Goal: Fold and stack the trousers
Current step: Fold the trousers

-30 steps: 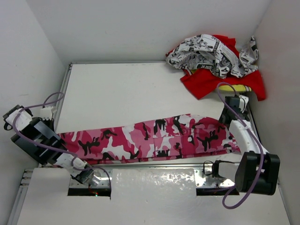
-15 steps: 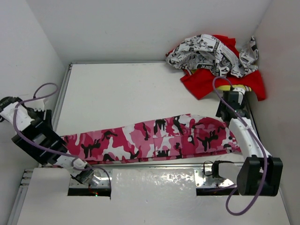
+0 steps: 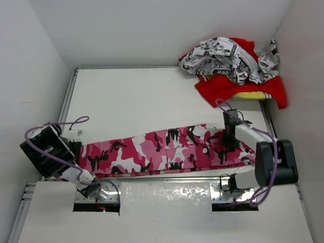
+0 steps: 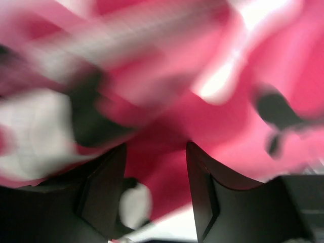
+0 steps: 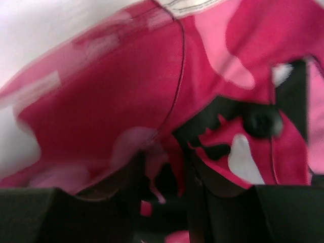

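Note:
The pink camouflage trousers (image 3: 162, 152) lie stretched left to right along the near edge of the white table (image 3: 142, 101). My left gripper (image 3: 78, 147) is at their left leg end. In the blurred left wrist view the cloth (image 4: 228, 76) shows in the gap between its parted fingers (image 4: 154, 152), so it is not shut on it. My right gripper (image 3: 230, 142) is on the waist end at the right. In the right wrist view it (image 5: 164, 162) is pinched on a bunched fold of the trousers (image 5: 126, 76).
A black-and-white printed cloth (image 3: 233, 58) is heaped on a plain red cloth (image 3: 228, 88) at the back right corner, with a yellow piece (image 3: 253, 94) under it. White walls close in on the left, back and right. The metal table rail (image 3: 167, 177) runs just below the trousers.
The left gripper swung in from the far left over the trousers' left end. The right gripper came from the right edge down onto the waist.

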Robot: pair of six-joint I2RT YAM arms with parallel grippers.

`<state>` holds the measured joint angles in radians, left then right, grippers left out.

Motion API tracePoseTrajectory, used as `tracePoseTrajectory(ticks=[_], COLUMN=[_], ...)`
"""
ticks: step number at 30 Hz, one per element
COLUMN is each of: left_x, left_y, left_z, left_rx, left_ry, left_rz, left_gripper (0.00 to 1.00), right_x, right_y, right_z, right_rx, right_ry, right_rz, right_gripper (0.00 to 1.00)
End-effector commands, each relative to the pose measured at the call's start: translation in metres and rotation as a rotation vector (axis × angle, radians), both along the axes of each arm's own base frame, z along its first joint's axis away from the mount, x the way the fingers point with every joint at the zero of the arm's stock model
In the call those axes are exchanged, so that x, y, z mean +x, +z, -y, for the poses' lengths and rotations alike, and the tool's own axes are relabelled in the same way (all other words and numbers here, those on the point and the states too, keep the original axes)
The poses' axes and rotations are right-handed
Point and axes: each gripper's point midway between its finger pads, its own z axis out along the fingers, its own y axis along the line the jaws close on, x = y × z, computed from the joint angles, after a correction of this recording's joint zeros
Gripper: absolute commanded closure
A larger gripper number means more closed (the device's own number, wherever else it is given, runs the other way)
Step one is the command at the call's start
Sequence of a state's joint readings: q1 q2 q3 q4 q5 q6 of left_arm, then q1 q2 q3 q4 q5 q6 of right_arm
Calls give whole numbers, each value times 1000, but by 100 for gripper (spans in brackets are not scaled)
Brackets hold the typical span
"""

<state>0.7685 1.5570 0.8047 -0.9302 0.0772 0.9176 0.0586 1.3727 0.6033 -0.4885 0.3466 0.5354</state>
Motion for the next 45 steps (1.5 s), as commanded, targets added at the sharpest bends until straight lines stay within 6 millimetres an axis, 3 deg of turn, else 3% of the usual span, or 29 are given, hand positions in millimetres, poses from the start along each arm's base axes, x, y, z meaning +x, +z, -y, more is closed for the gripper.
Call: tracePoseTrajectory(ticks=[1,3,4,5,7,8,9,10,11,12,15,17,18,20,22,24,28,34,38,42,44,45], left_x=[55,80,100,113,148,158,177,186,194,208,223,219,213,205,184,159,131,118,97,73,54,51], left_y=[-7,-11,-7,-10,1,-3,7,6,10,20,41,56,69,82,92,90,64,23,-8,-37,-54,-57], left_z=[-44,-51,-52,-54,-58,-59,-63,-61,-61,-61,-51,-41,-43,-46,-61,-76,-72,-58,-31,-30,-32,-31], left_rx=[211,250,266,270,270,263,267,257,251,242,167,115,108,80,81,83,70,24,-67,-8,35,34], left_ry=[5,0,-15,-12,8,15,32,30,35,45,56,58,80,138,224,327,380,414,430,442,433,419], left_rz=[133,184,222,244,318,325,369,378,395,435,483,489,497,513,501,456,361,292,192,104,25,13], left_gripper=[51,51,51,51,51,51,51,51,51,50,44,39,36,33,31,31,30,26,26,25,29,36], right_x=[27,58,65,89,107,116,135,136,149,153,164,161,153,144,125,116,97,87,79,76,79,82], right_y=[-11,-7,-14,-4,-5,-2,10,6,16,18,34,53,54,73,70,81,72,62,60,65,69,74], right_z=[-8,-3,2,2,15,19,24,26,28,30,28,27,28,34,38,45,45,43,50,52,53,53], right_rx=[62,65,61,70,59,43,32,26,19,21,37,37,50,73,90,93,90,104,107,95,92,91], right_ry=[-71,-101,-124,-125,-156,-156,-149,-148,-133,-126,-59,-31,-37,-73,-102,-135,-136,-142,-190,-195,-194,-190], right_rz=[15,70,60,107,115,124,159,133,154,155,178,209,207,269,272,322,305,250,249,264,276,285], right_gripper=[65,65,65,65,65,65,64,63,63,61,56,52,47,45,43,42,41,40,40,40,40,40])
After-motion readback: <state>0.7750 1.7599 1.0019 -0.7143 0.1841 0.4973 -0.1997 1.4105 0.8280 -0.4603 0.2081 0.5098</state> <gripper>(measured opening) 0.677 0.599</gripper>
